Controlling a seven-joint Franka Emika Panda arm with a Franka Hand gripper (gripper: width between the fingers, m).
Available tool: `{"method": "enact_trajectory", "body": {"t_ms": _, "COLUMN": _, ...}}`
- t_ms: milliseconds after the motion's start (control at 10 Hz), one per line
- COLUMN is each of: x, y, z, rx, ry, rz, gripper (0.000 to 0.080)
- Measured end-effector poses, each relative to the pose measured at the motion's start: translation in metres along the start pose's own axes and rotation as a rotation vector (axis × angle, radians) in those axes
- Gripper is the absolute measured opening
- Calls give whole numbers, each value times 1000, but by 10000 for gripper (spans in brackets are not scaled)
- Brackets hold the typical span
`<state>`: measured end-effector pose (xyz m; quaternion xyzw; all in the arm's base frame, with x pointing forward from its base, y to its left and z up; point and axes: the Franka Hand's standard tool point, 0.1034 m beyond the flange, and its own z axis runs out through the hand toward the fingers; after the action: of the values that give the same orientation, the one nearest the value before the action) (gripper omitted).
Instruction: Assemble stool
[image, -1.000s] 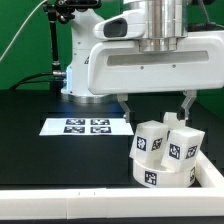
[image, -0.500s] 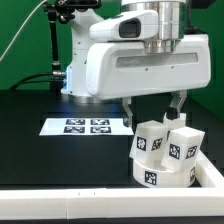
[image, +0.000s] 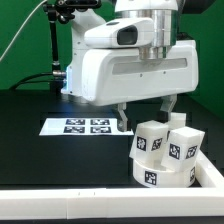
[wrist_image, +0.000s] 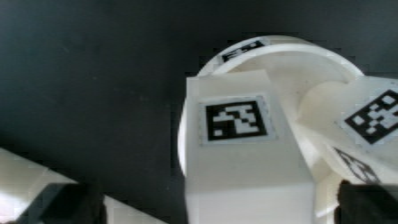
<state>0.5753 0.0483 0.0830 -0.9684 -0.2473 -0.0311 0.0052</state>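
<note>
Since a second ago your arm slid toward the exterior view's left; fingers (image: 143, 113) hang wide, empty, beside the stool (image: 166, 152) legs upright in the seat on the table (image: 45, 160), clear of them

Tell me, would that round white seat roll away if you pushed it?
Probably not: the seat lies flat on the table with three legs standing on it, so it would likely slide. It looks like stiff plastic. The tall legs might wobble.
</note>
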Motion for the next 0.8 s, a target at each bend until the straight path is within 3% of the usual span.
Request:
{"method": "enact_trajectory", "body": {"t_ms": 600, "x": -1, "y": -1, "z": 8, "rx": -4, "ry": -20, "rz": -21, "gripper": 638}}
{"method": "enact_trajectory", "body": {"t_ms": 800, "x": -2, "y": 0, "z": 9, "rx": -4, "ry": -20, "rz": -17, "gripper": 338}}
